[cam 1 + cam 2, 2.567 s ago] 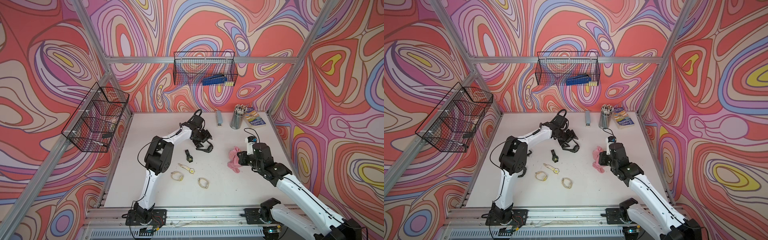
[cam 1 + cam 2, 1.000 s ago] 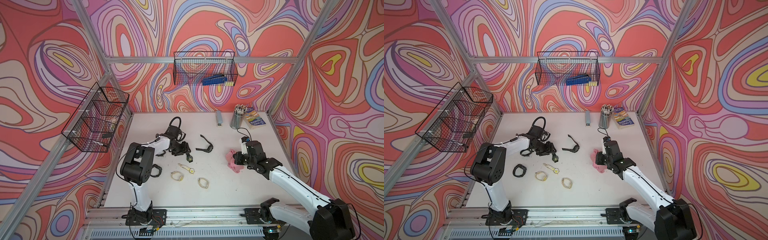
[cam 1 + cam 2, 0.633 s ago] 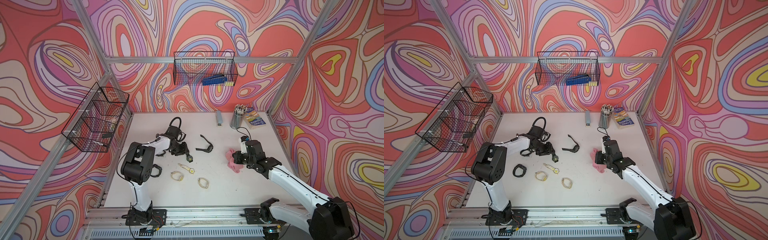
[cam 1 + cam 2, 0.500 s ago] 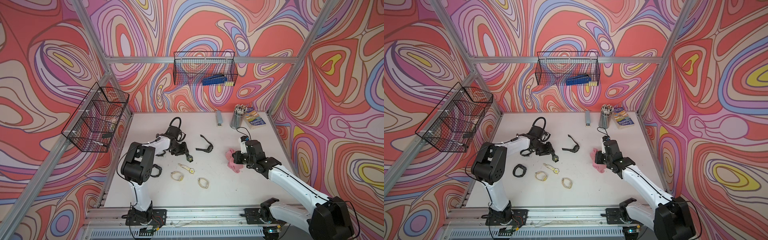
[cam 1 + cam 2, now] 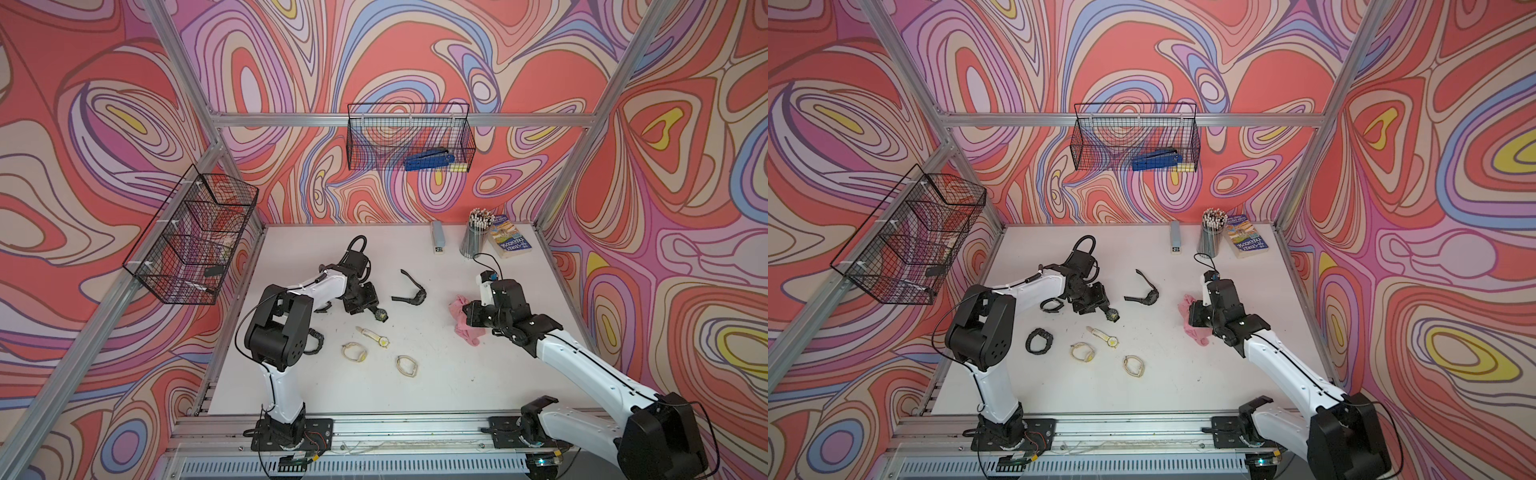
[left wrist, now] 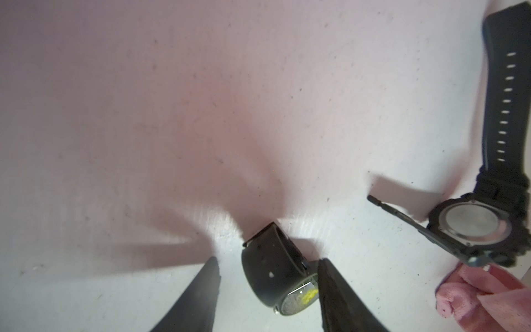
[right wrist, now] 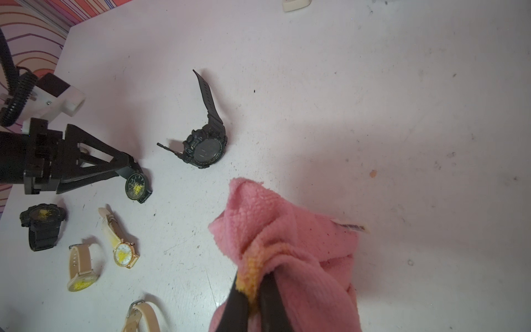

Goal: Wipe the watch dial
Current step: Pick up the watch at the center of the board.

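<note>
A small black watch lies on the white table, its dial smeared yellow. My left gripper is open around this watch: one finger touches the dial's rim, the other stands apart from the strap. My right gripper is shut on a pink cloth with a yellow stain at the pinch. The cloth hangs over the table to the right of the watch, well apart from it.
A big black watch with its strap open lies between the arms. Three cream watches and a black one lie nearer the front. A pen cup, book and grey stapler stand at the back.
My left arm left the big black watch and came back to the small one. Its jaws narrowed briefly, then widened again. The right arm with the cloth barely moved.
</note>
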{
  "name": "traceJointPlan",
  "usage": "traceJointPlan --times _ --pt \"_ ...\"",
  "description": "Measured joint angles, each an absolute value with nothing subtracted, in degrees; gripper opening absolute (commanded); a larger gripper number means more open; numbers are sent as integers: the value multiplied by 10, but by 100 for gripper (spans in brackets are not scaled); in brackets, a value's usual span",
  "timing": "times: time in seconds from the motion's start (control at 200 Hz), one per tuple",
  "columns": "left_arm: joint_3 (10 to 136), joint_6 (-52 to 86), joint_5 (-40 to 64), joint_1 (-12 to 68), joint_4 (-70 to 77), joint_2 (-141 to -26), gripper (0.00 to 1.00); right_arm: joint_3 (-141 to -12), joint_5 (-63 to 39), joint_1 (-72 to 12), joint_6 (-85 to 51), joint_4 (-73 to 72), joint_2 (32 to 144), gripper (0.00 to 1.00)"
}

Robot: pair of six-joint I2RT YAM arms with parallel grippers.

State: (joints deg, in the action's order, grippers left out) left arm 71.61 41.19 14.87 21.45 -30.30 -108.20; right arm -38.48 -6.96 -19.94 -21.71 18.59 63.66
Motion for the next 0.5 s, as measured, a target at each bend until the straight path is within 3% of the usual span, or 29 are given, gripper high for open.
traceJointPlan --times 0.496 --pt "746 170 150 214 -340 -1070 54 -372 -79 -199 -220 173 632 0"
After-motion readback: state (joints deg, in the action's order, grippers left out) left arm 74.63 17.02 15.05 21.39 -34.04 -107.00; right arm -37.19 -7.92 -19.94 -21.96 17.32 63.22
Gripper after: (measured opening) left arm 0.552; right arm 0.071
